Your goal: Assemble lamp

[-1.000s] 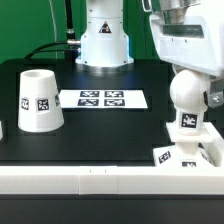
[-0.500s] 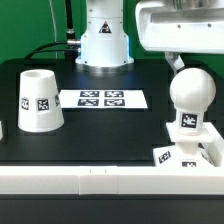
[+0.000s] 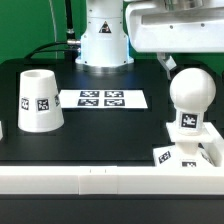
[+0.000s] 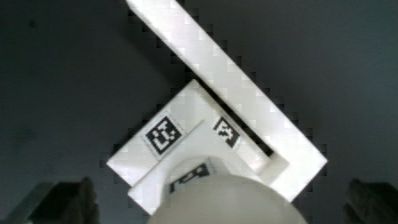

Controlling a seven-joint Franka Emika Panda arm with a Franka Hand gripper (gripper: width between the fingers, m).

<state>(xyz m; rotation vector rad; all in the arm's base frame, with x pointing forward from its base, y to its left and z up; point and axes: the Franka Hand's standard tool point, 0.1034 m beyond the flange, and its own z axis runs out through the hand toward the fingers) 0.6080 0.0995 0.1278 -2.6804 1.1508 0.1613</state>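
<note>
Three lamp parts listed. Bulb (image 3: 191, 95): rounded, white, standing upright on the square base (image 3: 186, 153) at the near right of the table (image 3: 100, 135), against the white front rail (image 3: 90, 180); tagged on its neck. Shade (image 3: 38, 100): tapered cup, mouth down, far left of the exterior view, well apart from the bulb. Marker board (image 3: 103, 99): flat, centre of table, between the two. Gripper (image 4: 222, 200): dark fingers (image 4: 68, 198) seen at either side of the bulb top in the wrist view, spread wide and holding nothing; it is above the bulb, out of contact.

Step, as judged: bulb seated in base; shade remains. Next move calls for travel to the left, a grasp on the shade's wall, and turning it to sit over the bulb.

Change: a second ago the gripper enclosed the bulb; half a second ago it had risen clear; now the wrist has turned. Bulb, base, shade unmoved
</note>
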